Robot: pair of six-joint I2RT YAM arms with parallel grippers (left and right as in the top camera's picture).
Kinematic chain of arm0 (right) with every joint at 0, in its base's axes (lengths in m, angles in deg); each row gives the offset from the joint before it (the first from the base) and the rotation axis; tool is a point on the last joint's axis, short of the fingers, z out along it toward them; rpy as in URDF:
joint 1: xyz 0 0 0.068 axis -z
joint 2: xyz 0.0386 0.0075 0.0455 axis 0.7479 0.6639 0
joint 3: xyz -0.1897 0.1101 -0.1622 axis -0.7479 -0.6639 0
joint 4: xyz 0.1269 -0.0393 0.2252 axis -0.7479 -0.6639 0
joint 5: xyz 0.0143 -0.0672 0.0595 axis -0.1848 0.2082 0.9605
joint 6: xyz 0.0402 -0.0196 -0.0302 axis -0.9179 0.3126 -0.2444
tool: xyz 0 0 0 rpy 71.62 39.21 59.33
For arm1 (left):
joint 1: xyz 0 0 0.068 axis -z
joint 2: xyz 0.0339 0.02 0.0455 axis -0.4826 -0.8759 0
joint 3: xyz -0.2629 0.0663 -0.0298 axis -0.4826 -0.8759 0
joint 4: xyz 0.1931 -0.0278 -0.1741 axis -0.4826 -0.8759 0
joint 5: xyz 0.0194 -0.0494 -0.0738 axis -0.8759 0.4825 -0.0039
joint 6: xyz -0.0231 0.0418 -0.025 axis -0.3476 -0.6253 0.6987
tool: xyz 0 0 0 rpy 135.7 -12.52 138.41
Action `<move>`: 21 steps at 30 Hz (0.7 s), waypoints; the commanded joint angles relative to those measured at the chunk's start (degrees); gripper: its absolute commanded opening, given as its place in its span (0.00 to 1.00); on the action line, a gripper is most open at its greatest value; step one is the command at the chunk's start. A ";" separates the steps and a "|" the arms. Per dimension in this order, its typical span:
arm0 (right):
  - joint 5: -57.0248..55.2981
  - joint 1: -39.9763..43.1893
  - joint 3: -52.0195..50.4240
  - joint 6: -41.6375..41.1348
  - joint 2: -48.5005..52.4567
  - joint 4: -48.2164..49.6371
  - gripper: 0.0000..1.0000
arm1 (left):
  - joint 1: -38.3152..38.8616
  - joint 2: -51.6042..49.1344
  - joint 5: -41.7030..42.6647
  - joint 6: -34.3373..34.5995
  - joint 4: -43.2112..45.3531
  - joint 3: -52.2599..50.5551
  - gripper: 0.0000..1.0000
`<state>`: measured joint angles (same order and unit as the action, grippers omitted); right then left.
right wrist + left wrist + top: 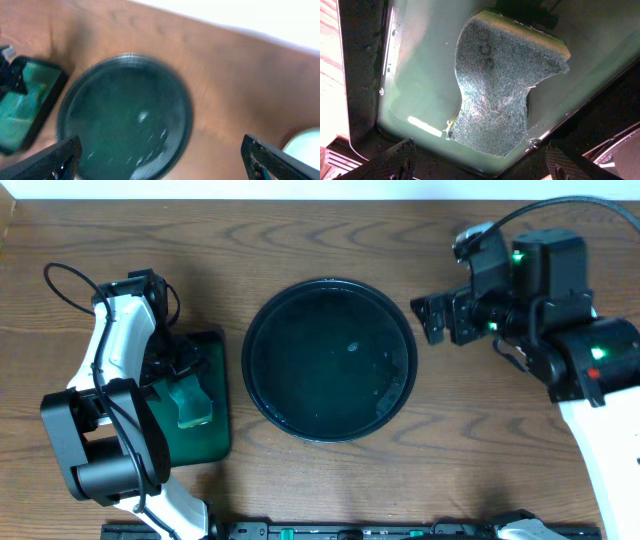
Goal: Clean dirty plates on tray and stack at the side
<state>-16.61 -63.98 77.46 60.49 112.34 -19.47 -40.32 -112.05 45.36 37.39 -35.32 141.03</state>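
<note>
our left gripper [482,159] stands released, the sponge [495,90] just ahead between its jaws in the green tray [422,75]. our right gripper [161,159] gapes empty, the black tray [125,115] ahead; past one finger, perhaps a pale plate [306,142], blurred.

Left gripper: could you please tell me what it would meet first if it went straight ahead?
Most likely the sponge lying in the green tray; the left gripper is open directly over it.

Brown wooden table [330,480], round black tray [300,330] at centre, green rectangular tray [207,445] to its left
</note>
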 commanded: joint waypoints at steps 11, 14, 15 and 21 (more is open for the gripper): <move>-1.20 2.47 -4.20 7.08 -21.44 11.47 0.99 | 0.07 0.11 -0.13 -0.33 -0.39 -0.31 0.83; -0.98 4.52 -11.54 7.04 -28.11 16.04 0.99 | 0.07 0.11 -0.13 -0.33 -0.39 -0.31 0.83; -0.96 5.22 -14.56 6.99 -30.49 17.79 0.99 | 0.07 0.11 -0.13 -0.33 -0.39 -0.31 0.83; 3.93 10.21 -36.79 4.79 -46.16 32.76 0.99 | 0.07 0.11 -0.13 -0.33 -0.39 -0.31 0.83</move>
<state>-15.60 -55.80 47.77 66.61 70.59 10.49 -40.32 -112.05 45.41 37.39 -35.34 141.03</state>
